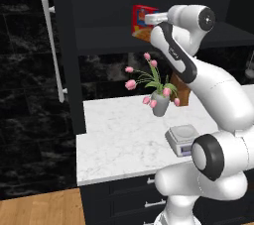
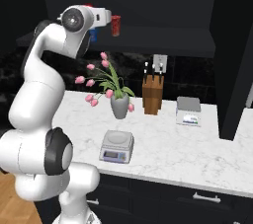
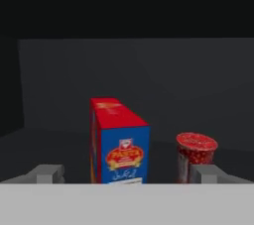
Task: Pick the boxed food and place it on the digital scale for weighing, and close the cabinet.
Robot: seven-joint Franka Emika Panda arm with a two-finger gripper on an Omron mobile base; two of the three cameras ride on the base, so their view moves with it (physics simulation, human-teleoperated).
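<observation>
The boxed food [image 3: 119, 144] stands upright on the shelf of the open black cabinet [image 1: 64, 45], red on top with a blue logo face toward the hand. In the left base view the boxed food [image 1: 140, 21] shows just past my gripper [image 1: 148, 19]. My gripper [image 3: 128, 175] is open, its fingertips [image 3: 47, 173] wide apart on either side of the box and short of it. The silver digital scale [image 1: 181, 139] sits near the counter's front edge, and the same scale [image 2: 117, 145] is bare on top.
A small red cup [image 3: 196, 155] stands right of the box on the shelf. On the counter are a vase of pink tulips [image 2: 118, 103], a knife block [image 2: 152, 94] and a flat blue-and-grey device [image 2: 189, 110]. The cabinet's doors [image 2: 232, 55] stand open.
</observation>
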